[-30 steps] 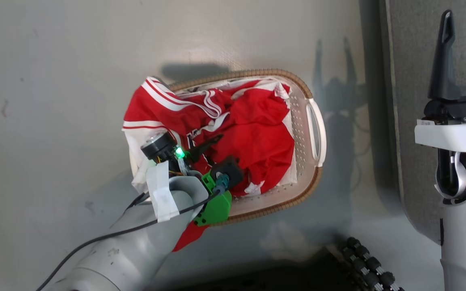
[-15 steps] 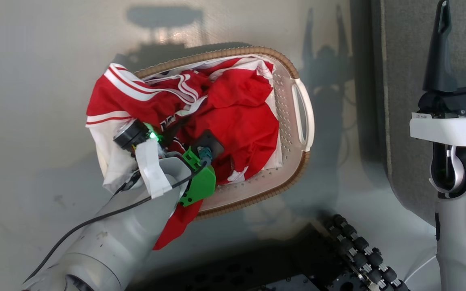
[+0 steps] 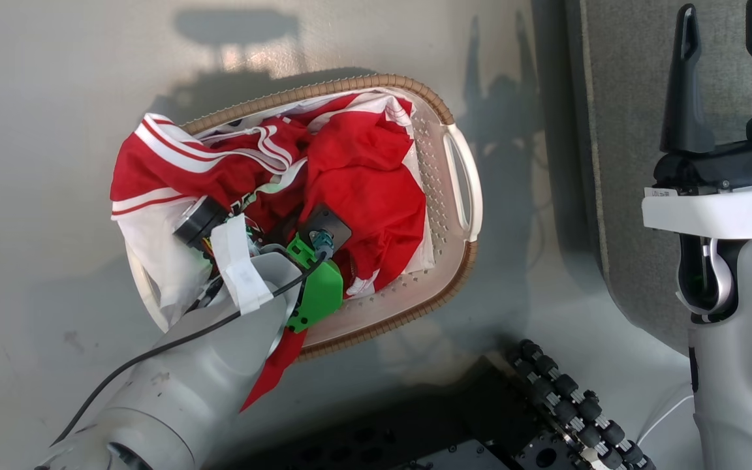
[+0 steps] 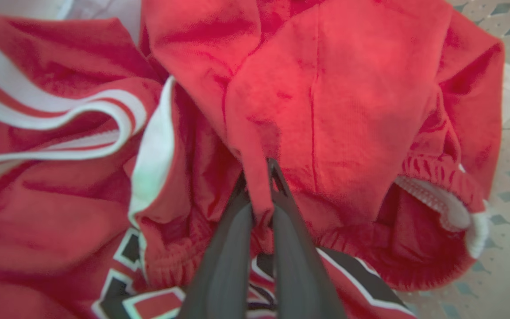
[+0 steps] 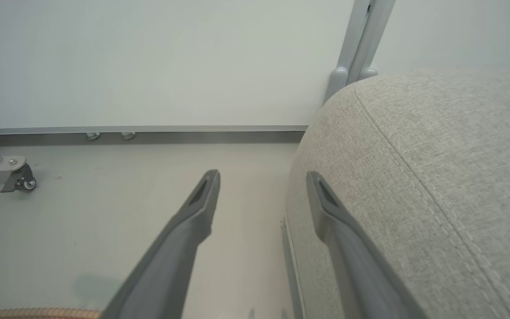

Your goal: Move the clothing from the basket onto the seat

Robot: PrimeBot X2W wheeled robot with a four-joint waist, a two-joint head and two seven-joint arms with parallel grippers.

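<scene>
You had the left gripper [image 4: 258,172] down inside the basket [image 3: 350,85]. Its two dark fingers were pressed together on a raised fold of the plain red garment [image 4: 348,102], with the cloth pinched between the tips (the left wrist view showed this plainly). The striped jersey [image 3: 173,160] lay beside that garment, on the side of the basket away from the seat [image 3: 624,163]. Its white-banded edge was draped over the woven rim, and its black-and-white lettering showed just under the fingers in the wrist view.

Both garments were in the basket, and neither was on the seat. A red tail of cloth hung outside the basket's near rim, under your left forearm [image 3: 219,352]; which garment it belonged to could not be told. A white liner sheet [image 3: 154,261] spilled over the rim below the jersey.

The basket stood on the pale floor [image 3: 56,98], near the seat but apart from it, with a strip of floor between them. Your right gripper [image 5: 264,177] was held up beside the seat's rounded edge, its fingers spread wide with nothing between them. In the right wrist view one finger stood over the floor and the other in front of the grey cushion.
</scene>
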